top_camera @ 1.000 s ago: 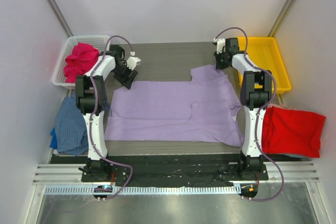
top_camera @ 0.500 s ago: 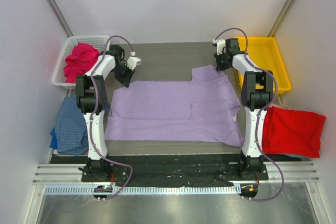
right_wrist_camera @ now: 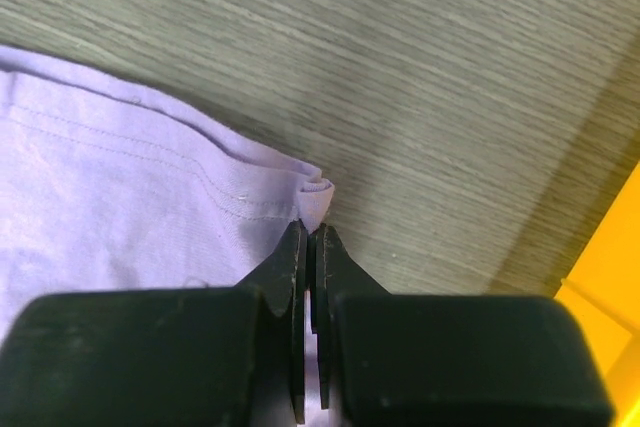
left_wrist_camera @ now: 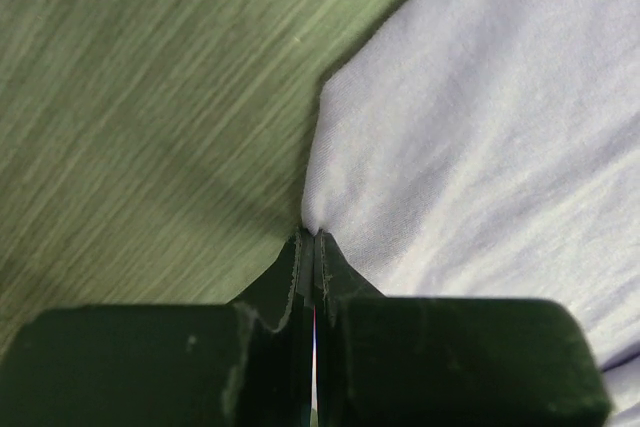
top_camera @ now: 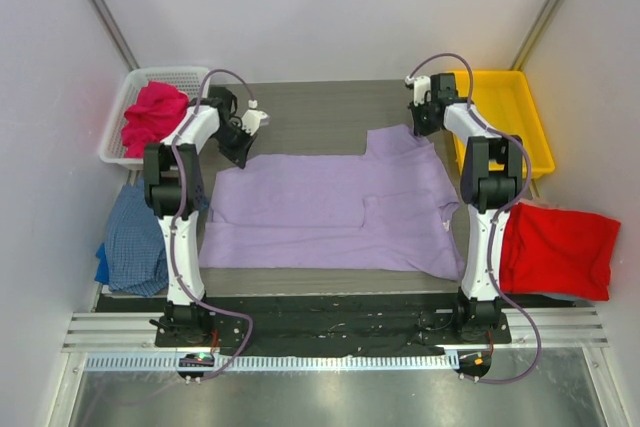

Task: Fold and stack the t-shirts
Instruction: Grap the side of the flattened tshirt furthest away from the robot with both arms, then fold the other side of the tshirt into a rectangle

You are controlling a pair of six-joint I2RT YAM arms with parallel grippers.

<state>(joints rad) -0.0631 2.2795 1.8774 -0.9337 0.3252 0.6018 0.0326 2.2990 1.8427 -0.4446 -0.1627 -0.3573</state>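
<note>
At the far edge of the bench (top_camera: 320,107), you have a pincer on each back corner of the lavender t-shirt (top_camera: 330,212). The left pincer (left_wrist_camera: 309,239) is clamped on the far-left corner and the right pincer (right_wrist_camera: 308,230) on the stitched far-right corner. The shirt lies flat, its long axis running left to right between the two grips, and its whole body spreads from them toward the arm bases. Judging by that, you should draw the far edge evenly nearward.
</note>
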